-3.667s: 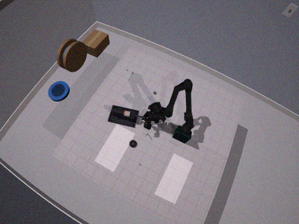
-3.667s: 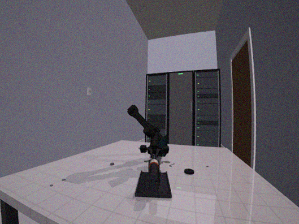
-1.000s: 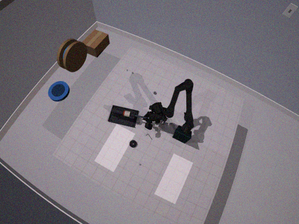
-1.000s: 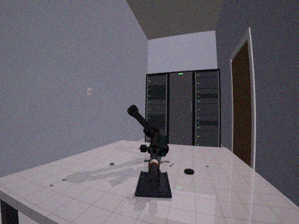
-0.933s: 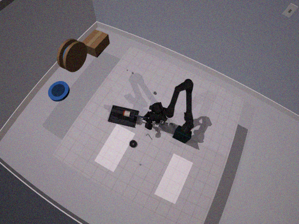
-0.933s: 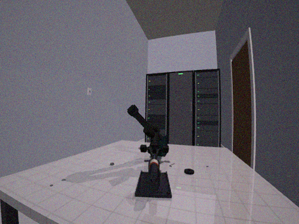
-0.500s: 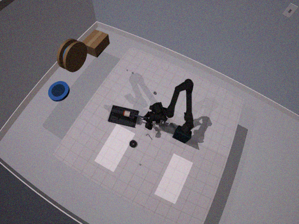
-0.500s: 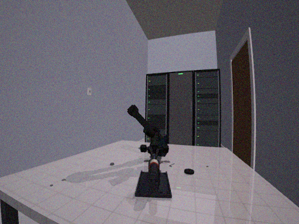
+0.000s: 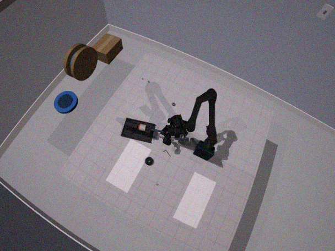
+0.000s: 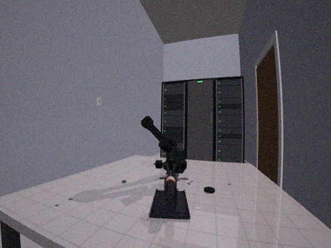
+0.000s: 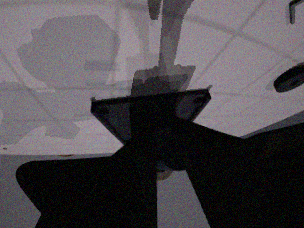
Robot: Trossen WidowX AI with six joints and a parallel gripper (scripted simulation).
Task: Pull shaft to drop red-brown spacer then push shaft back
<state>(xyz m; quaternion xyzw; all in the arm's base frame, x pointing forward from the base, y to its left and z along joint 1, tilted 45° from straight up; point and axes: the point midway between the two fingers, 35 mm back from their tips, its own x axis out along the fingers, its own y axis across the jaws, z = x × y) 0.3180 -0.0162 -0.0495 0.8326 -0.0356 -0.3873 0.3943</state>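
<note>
The dark fixture base (image 9: 150, 138) (image 10: 182, 214) (image 11: 115, 116) stands on the table and bears the dark housing block (image 10: 170, 192). The red-brown spacer (image 9: 138, 126) (image 10: 169, 180) shows as a thin band beside the housing, above the base. A cream spacer (image 9: 142, 127) (image 10: 171, 178) sits next to it, on the gripper's side. The grey shaft (image 9: 157, 130) runs from there to my gripper (image 9: 164, 132), which is shut on it. In the wrist view the dark fingers hide most of the shaft, and any gap between spacer and housing is too dark to tell.
A black ring (image 9: 149, 161) (image 10: 209, 189) (image 11: 289, 79) and a small hex key (image 9: 167, 151) (image 10: 190, 182) (image 11: 292, 12) lie on the table to one side of the fixture. A small dark nut (image 9: 173, 104) (image 10: 123, 181) lies on the other side, with tiny bits farther off.
</note>
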